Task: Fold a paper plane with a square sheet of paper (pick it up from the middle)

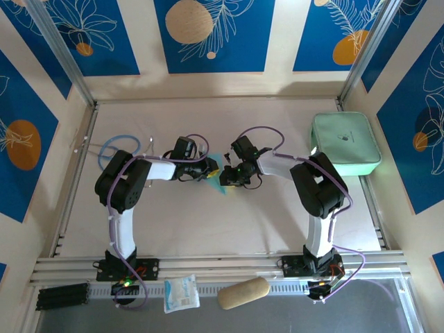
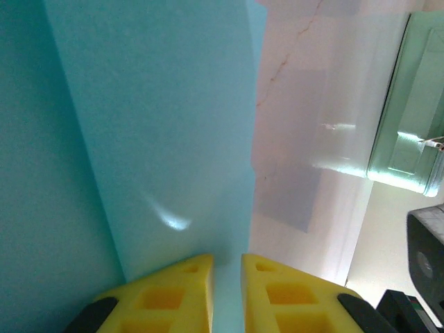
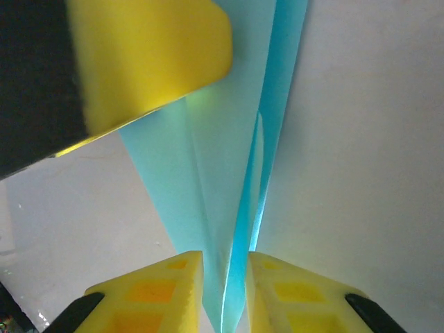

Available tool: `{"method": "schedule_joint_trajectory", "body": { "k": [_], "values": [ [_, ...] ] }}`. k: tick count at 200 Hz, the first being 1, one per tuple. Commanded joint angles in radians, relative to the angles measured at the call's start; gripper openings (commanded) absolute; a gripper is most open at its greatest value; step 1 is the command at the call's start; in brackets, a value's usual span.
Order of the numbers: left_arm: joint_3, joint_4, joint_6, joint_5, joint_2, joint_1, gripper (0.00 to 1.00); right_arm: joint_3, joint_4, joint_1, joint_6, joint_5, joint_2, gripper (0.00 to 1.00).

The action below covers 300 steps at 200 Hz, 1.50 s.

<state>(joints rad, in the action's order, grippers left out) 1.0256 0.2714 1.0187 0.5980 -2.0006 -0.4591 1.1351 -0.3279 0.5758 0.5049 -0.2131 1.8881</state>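
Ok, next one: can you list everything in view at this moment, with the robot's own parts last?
paper plane: one, light blue, mid-table, between the two grippers
zip case: one, mint green, far right of the table
cable loop: one, blue, far left of the table
snack packet: one, white, near rail by the left arm's base
oblong pad: one, tan, near rail beside the packet
ribbed block: one, black, near left corner
table: one, pale
wall panels: several, blue with leaf print, around the table
left gripper: one, yellow pads, part open at the plane
right gripper: one, yellow pads, part open at the plane, facing the left one
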Motion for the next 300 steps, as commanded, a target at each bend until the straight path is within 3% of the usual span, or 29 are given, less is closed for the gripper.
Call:
{"method": "schedule_joint_trajectory", "body": {
  "k": [1, 66, 120, 152, 300],
  "values": [
    [0.015, -0.017, -0.016, -0.007, -0.019, 0.005, 0.18, -0.02, 0.008, 0.004, 0.016, -0.04, -0.028, 0.24],
    [0.013, -0.023, -0.017, -0.012, -0.021, 0.005, 0.18, -0.037, 0.006, 0.004, 0.023, -0.053, -0.006, 0.19],
    [0.013, -0.029, -0.017, -0.018, -0.021, 0.005, 0.18, -0.056, 0.004, 0.002, 0.04, 0.021, -0.082, 0.27],
    [0.014, -0.032, -0.017, -0.021, -0.022, 0.005, 0.18, -0.045, 0.007, 0.004, 0.044, -0.017, -0.071, 0.28],
    [0.01, -0.035, -0.012, -0.025, -0.023, 0.005, 0.18, -0.038, 0.007, 0.006, 0.049, -0.06, 0.028, 0.1]
  ]
}}
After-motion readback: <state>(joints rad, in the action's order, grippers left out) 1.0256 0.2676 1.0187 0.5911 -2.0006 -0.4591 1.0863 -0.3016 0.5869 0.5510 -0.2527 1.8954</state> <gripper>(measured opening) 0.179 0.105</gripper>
